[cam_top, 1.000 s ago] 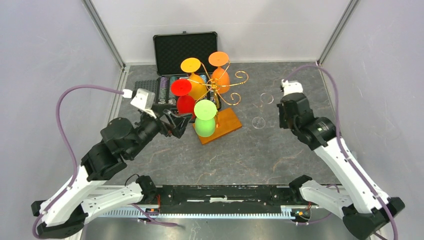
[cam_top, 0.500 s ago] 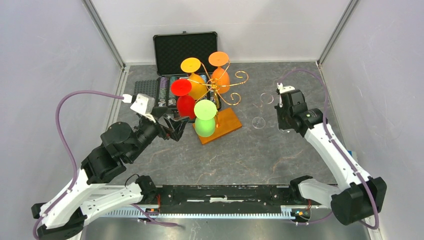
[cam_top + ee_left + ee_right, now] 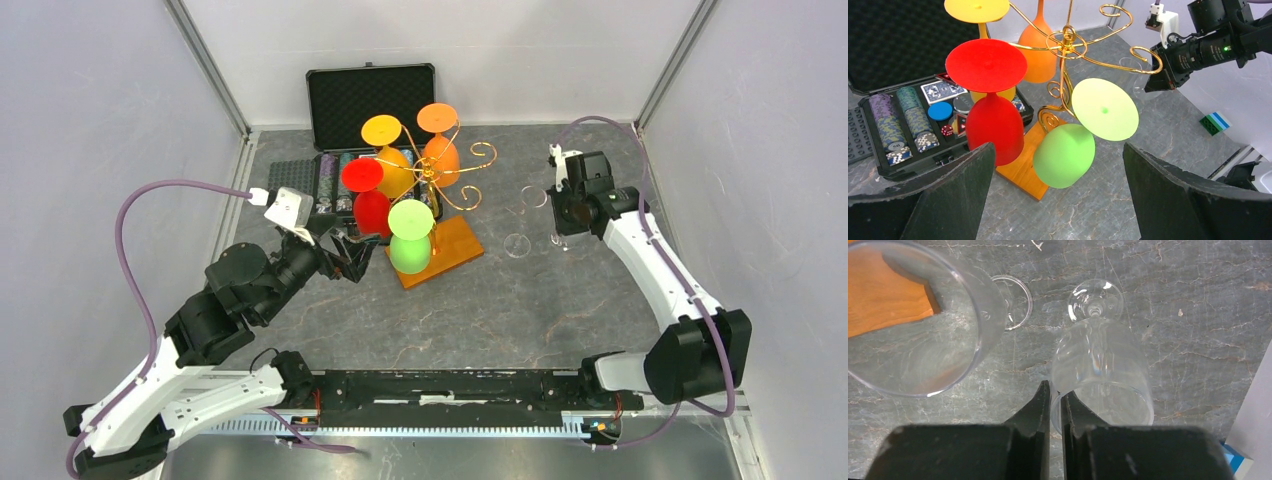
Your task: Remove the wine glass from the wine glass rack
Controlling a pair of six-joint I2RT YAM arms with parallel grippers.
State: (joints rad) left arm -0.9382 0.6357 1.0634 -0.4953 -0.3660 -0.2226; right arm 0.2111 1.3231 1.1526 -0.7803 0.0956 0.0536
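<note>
The left hand [image 3: 1058, 146] is spread wide and holds nothing. It sits level with the bowls of the red glass [image 3: 994, 131] and the green glass [image 3: 1064, 155], which hang upside down just ahead of it. Red is nearer the left finger and green is nearer the middle of the gap. Both hang from the rack [image 3: 1066, 37], with a yellow glass [image 3: 977, 9] and an orange glass [image 3: 1037, 55] on its farther arms.

The right hand [image 3: 1056, 388] is well apart from the rack. Its fingers are drawn almost together over a clear glass [image 3: 1100, 375]. The rim reaches the slit between them, and they pinch it.

This looks like the approach, with nothing grasped by the left hand yet. The left hand should advance until its fingers straddle one bowl, then close gently. It should then slide the foot out along the wire toward its open end, keeping clear of the neighbouring glass.
</note>
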